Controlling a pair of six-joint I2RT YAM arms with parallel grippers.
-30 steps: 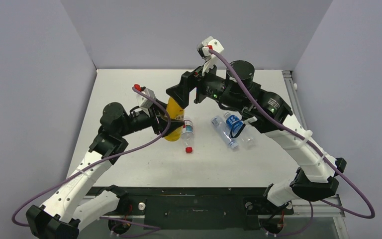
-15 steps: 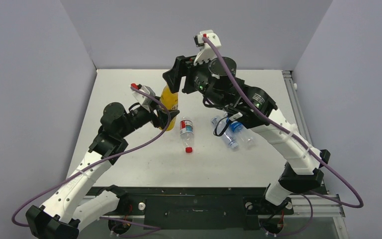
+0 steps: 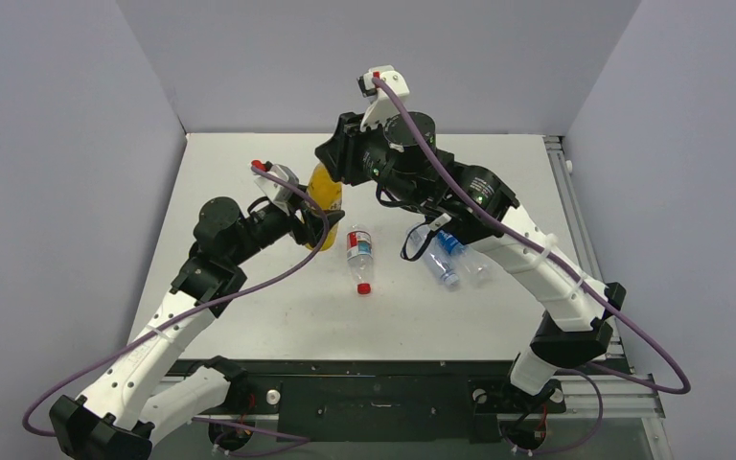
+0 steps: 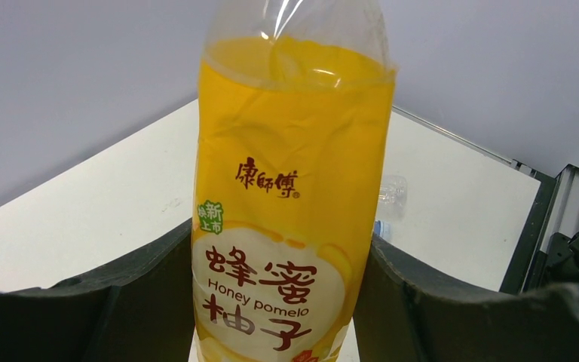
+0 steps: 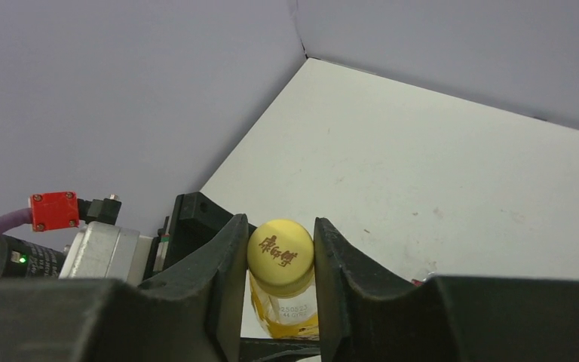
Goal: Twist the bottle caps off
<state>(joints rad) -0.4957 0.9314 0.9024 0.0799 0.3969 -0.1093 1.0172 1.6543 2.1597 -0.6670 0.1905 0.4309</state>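
Observation:
The yellow-orange juice bottle stands tilted above the table at the left middle. My left gripper is shut on its labelled body, one finger on each side. My right gripper reaches in nearly level from the right and is shut on the bottle's yellow cap, which sits pinched between both fingers. The cap is hidden in the top view. A clear bottle with a red-white label lies on the table, its red cap pointing toward me.
Two more clear bottles lie side by side right of centre under the right arm, one with a blue label, one plain. Grey walls close off the back and both sides of the white table.
My right gripper moved left over the juice bottle and closed on its yellow cap. The left gripper kept its grip while the bottle shifted slightly back.

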